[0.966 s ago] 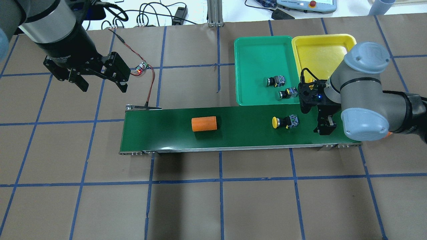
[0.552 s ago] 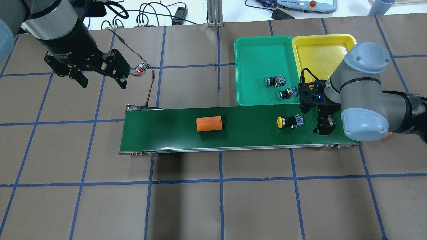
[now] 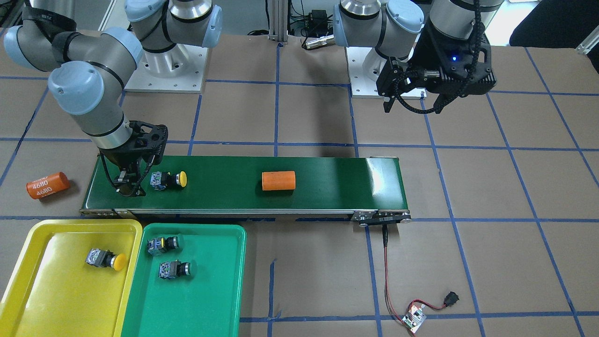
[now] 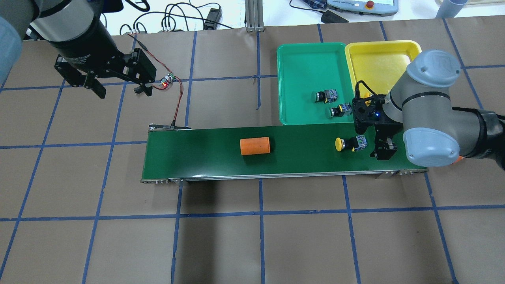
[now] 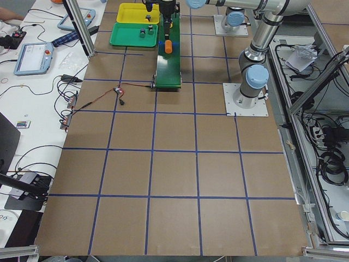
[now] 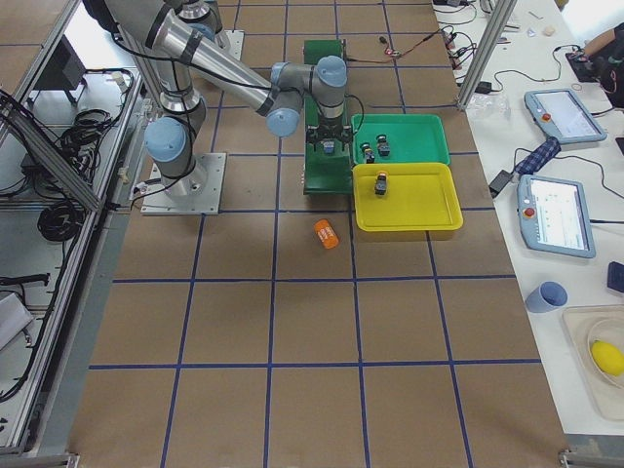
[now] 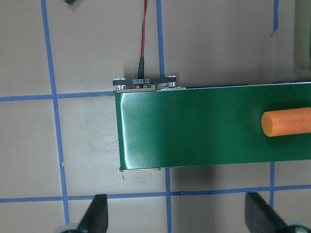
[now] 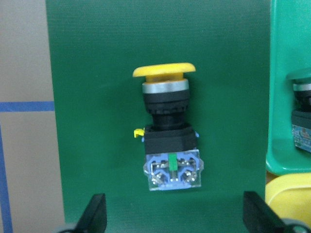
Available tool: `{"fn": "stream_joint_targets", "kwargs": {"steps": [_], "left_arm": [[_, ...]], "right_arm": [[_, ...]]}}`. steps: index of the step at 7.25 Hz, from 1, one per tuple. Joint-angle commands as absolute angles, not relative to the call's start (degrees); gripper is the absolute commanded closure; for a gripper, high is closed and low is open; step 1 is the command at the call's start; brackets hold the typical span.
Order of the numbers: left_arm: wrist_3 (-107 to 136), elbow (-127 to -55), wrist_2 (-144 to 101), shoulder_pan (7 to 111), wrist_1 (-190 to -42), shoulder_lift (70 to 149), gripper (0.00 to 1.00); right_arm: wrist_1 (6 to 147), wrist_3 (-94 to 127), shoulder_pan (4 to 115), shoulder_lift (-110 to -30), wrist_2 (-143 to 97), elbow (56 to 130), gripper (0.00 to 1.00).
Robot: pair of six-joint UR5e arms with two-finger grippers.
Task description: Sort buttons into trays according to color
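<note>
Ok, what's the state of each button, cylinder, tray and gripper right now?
Belt yellow button: on its side on the conveyor, ungripped.
Tray yellow button: on its side in yellow tray.
Green buttons: both on their sides in green tray.
Belt orange cylinder: lying on its side.
Table orange cylinder: lying off the conveyor.
Right gripper: open, beside belt yellow button.
Left gripper: open, empty.

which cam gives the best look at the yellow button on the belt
Right wrist-mounted: the yellow button shows large, cap to terminals. Overhead and front-facing show it small on the belt; side views barely.
</note>
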State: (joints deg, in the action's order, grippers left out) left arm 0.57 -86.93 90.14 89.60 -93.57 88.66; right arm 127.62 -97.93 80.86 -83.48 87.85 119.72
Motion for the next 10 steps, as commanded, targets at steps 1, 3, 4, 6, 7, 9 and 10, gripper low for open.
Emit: {"fn": "stream_joint_targets", "kwargs": {"steps": [1,3,4,6,7,9,10], "left_arm": [[-1.03,-87.1,90.09,89.38,-93.95,88.86,0.0],[-1.05,-86.05,90.0,89.65,-93.96,88.59,0.0],[-1.05,-85.96,90.0,89.65,-93.96,88.77,0.0],[-0.53,-86.74,88.16,89.82,-93.96,87.12,0.0],[-0.79,-87.01,88.33,89.65,-93.78,86.93,0.0],[-0.18,-86.84,87.27,89.91,-93.95,86.84,0.0],[-0.09,-86.84,87.28,89.91,-93.87,86.84,0.0]], "right_arm": [[127.62,-97.91,80.86,-83.41,87.8,119.79,0.04],[127.62,-97.91,80.86,-82.97,87.71,119.88,0.26],[127.62,-98.0,80.86,-82.97,87.71,119.8,0.76],[127.7,-97.82,80.86,-82.97,88.59,119.36,1.0],[128.14,-97.65,80.86,-82.97,88.59,118.57,1.0],[127.8,-97.56,80.42,-78.96,88.59,110.1,1.0],[126.84,-98.25,80.25,-74.75,89.12,102.99,1.0]]}}
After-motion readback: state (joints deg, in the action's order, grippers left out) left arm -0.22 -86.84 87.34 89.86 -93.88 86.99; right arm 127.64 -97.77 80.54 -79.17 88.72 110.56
